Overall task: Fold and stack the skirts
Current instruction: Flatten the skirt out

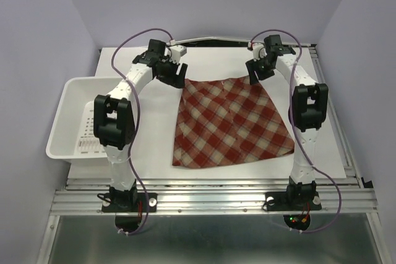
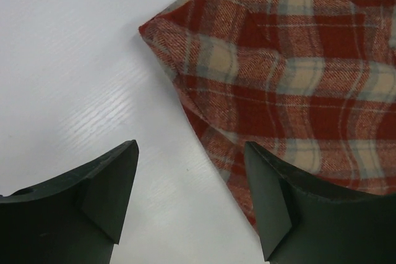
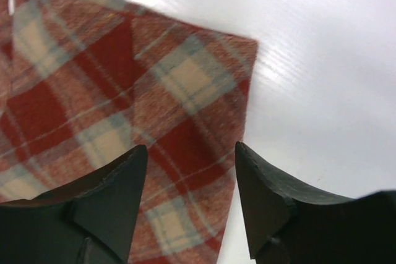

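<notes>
One plaid skirt (image 1: 229, 122) in red, maroon and cream lies flat on the white table, narrow end at the back. My left gripper (image 1: 175, 71) hovers open at its back left corner. In the left wrist view the skirt corner (image 2: 278, 72) lies ahead, and the gripper (image 2: 192, 183) straddles the cloth's left edge, empty. My right gripper (image 1: 255, 71) hovers open at the back right corner. In the right wrist view the skirt corner (image 3: 124, 103) lies under the open gripper (image 3: 190, 183), empty.
A white perforated plastic basket (image 1: 74, 94) stands at the left of the table, beside the left arm. Bare white tabletop (image 1: 154, 134) lies between basket and skirt. The table's metal rail (image 1: 210, 196) runs along the front.
</notes>
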`<state>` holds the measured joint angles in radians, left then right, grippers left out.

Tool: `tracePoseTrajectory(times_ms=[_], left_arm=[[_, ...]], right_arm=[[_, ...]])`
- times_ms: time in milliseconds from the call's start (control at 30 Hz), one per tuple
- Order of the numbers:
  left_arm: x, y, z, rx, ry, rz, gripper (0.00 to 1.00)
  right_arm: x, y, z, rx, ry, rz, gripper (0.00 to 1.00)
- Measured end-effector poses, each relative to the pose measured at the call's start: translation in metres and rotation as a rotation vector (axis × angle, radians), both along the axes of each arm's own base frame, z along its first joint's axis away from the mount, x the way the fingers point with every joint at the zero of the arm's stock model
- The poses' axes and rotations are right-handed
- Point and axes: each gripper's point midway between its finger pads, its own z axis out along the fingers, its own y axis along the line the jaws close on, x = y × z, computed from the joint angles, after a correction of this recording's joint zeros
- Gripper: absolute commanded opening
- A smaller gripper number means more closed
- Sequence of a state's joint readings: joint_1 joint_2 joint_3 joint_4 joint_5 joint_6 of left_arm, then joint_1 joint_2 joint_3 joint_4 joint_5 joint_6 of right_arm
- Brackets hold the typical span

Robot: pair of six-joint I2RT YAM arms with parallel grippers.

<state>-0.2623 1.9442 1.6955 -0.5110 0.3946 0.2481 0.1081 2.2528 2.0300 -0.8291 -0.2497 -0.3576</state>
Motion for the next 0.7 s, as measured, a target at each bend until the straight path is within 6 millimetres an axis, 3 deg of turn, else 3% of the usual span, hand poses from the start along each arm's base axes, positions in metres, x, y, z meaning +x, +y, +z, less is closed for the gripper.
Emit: tracePoseTrajectory(times_ms=[167,333,433,467,500,567,600,633,700], left_arm=[[0.018,-0.011,-0.032,-0.033,0.046,0.008,0.76],[0.042,-0.022,-0.051,-0.068,0.046,0.022,0.68],[0.054,-0.027,-0.060,-0.087,0.044,0.034,0.59],[0.060,-0.029,-0.064,-0.093,0.042,0.040,0.56],[0.066,-0.031,-0.067,-0.099,0.042,0.048,0.53],[0.083,-0.035,-0.074,-0.110,0.029,0.064,0.40],[0.089,-0.036,-0.076,-0.113,0.024,0.072,0.34],[0.096,-0.038,-0.081,-0.116,0.021,0.084,0.23],[0.106,-0.038,-0.089,-0.113,0.020,0.103,0.10]], right_arm=[[0.029,-0.019,-0.013,0.029,-0.018,-0.085,0.69],[0.054,-0.047,-0.019,0.089,-0.047,-0.174,0.67],[0.057,-0.059,-0.030,0.116,-0.031,-0.206,0.55],[0.057,-0.060,-0.034,0.119,-0.024,-0.207,0.48],[0.056,-0.060,-0.039,0.124,-0.014,-0.211,0.36],[0.054,-0.058,-0.047,0.128,0.004,-0.210,0.21],[0.053,-0.058,-0.051,0.127,0.009,-0.207,0.09],[0.051,-0.057,-0.056,0.123,0.013,-0.205,0.05],[0.052,-0.058,-0.057,0.118,0.004,-0.204,0.01]])
